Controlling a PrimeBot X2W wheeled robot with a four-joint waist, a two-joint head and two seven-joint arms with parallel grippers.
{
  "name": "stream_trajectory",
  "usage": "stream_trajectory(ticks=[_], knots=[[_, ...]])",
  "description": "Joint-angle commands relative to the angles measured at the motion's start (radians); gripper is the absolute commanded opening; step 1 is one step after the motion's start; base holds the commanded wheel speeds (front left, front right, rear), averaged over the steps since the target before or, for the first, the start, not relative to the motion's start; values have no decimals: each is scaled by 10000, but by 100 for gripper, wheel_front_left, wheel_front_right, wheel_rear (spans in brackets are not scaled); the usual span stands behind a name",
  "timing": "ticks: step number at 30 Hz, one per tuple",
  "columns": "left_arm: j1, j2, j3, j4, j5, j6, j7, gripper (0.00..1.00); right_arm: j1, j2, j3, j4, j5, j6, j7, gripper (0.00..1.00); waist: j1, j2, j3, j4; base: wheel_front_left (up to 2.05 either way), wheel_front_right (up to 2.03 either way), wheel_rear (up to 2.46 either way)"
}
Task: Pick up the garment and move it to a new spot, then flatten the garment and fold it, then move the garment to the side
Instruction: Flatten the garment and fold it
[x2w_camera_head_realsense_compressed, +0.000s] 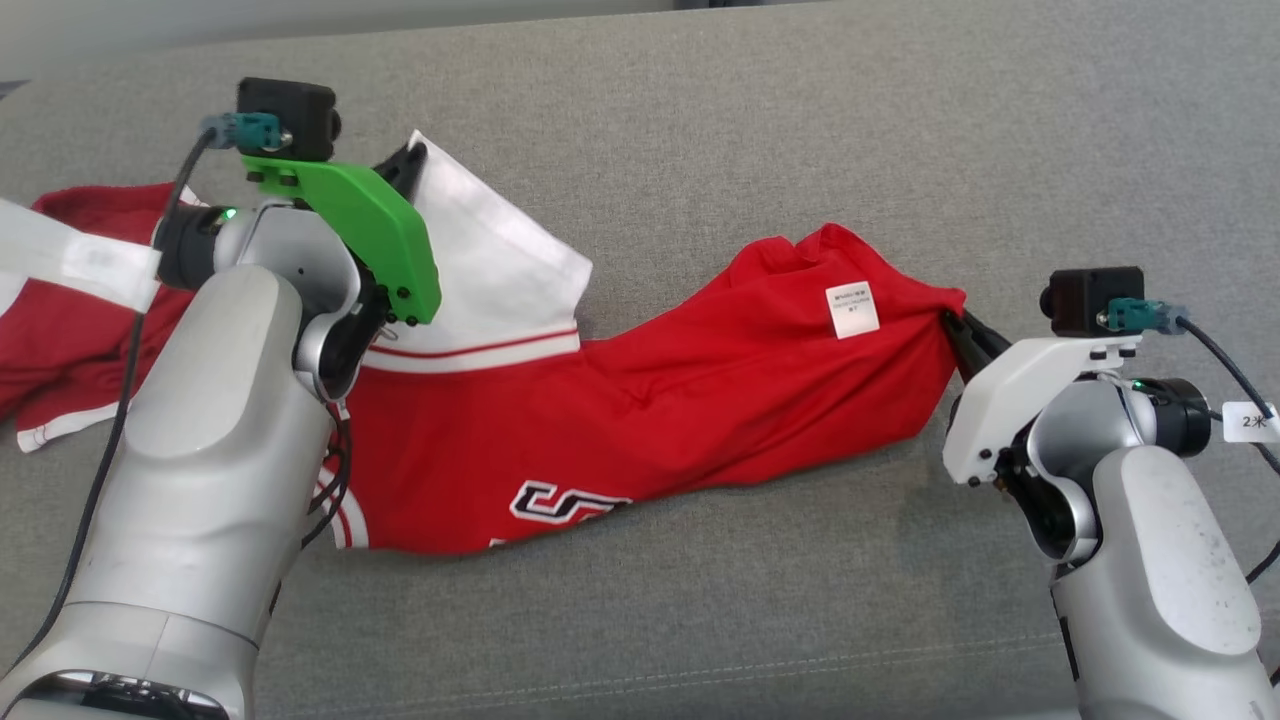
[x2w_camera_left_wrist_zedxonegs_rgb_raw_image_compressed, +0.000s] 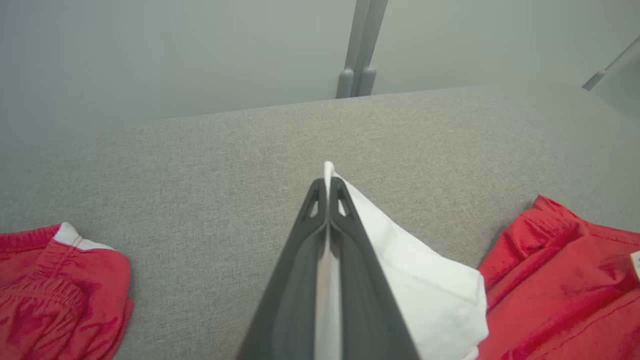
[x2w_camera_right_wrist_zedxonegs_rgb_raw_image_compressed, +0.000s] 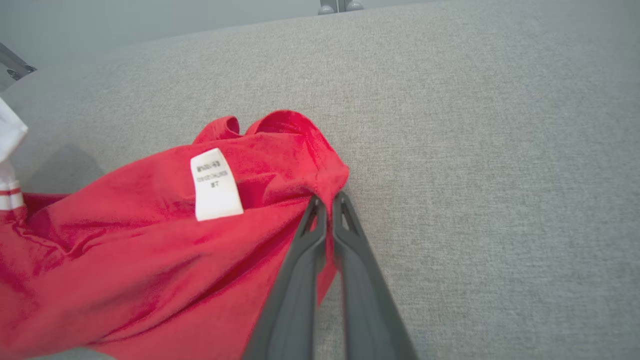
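The garment (x2w_camera_head_realsense_compressed: 640, 420) is a red shirt with a white sleeve and white-striped trim, stretched across the grey cushion between my two arms. My left gripper (x2w_camera_head_realsense_compressed: 412, 160) is shut on the white sleeve's corner (x2w_camera_left_wrist_zedxonegs_rgb_raw_image_compressed: 400, 250), which pokes out past the fingertips (x2w_camera_left_wrist_zedxonegs_rgb_raw_image_compressed: 327, 185). At the shirt's right end my right gripper (x2w_camera_head_realsense_compressed: 955, 325) is shut on a pinch of red cloth (x2w_camera_right_wrist_zedxonegs_rgb_raw_image_compressed: 320, 170), close to the white care label (x2w_camera_right_wrist_zedxonegs_rgb_raw_image_compressed: 215, 185). The cloth sags a little between the two grips.
A second red garment (x2w_camera_head_realsense_compressed: 70, 310) with white trim lies bunched at the far left, partly behind my left forearm (x2w_camera_head_realsense_compressed: 200, 430). The grey cushion's back edge (x2w_camera_left_wrist_zedxonegs_rgb_raw_image_compressed: 320, 102) runs past the shirt, with grey metal legs (x2w_camera_left_wrist_zedxonegs_rgb_raw_image_compressed: 357, 75) beyond it.
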Motion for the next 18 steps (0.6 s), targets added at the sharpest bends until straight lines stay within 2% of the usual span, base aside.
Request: stream_trajectory(ticks=[1,11,15,18], knots=[[-105,33,203,-109,-168,-35,-394,0,-193,-44,-68,-115,52,-14,104,0,0,0,-291,15,0,0,0],[-397,235,1424,-703,-877,9,-3143,0,-1156,-801,393,-315,684,-12,808,0,0,0,-648,-147,0,0,0],[-913,431,1879,-966,-1075,76,-3659,0,-2156,-962,830,-191,1178,-9,973,0,0,0,-133,-357,0,0,0],[-1769,591,2074,-1268,-1061,221,-3592,0,-3322,-1233,1117,-98,1507,-10,940,0,0,0,740,-445,0,0,0]])
